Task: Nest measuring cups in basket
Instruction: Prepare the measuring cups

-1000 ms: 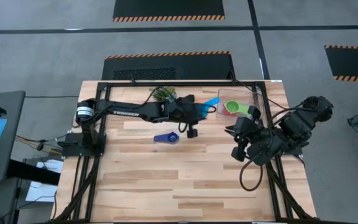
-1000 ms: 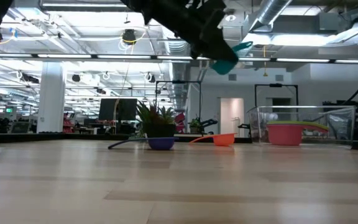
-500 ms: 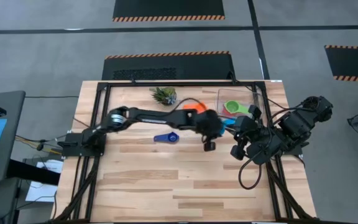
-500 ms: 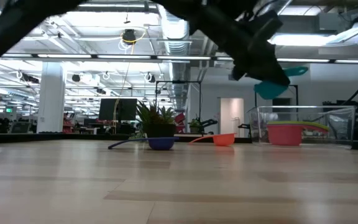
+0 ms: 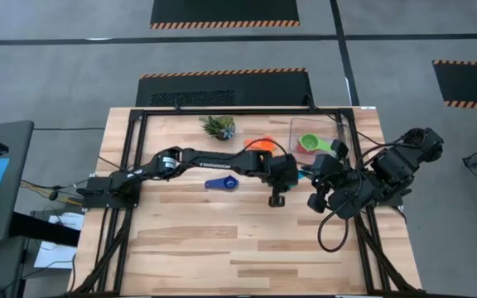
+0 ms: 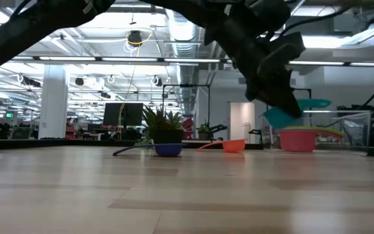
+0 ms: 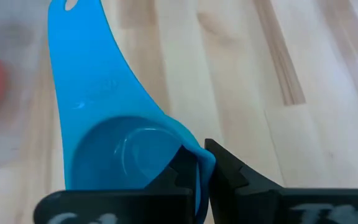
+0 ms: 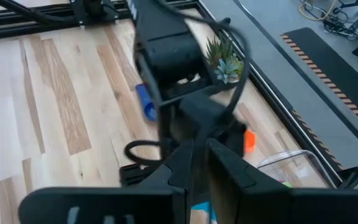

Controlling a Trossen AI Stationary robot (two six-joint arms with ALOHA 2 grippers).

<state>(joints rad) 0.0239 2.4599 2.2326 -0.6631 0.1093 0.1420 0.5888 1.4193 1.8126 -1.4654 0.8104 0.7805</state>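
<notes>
**One light-blue cup held by its rim**

One small light-blue plastic measuring cup sits pinched at its thin rim in my left gripper, airborne just beside the clear square plastic basket. It looks light, stiff and slippery, so I judge a wall grip safest.

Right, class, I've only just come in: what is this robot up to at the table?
The left gripper is shut on the rim of a light blue measuring cup, carried above the table beside the clear basket. That basket already holds red and green cups. A dark blue cup and an orange cup lie on the table. The right gripper waits nearby.
</notes>
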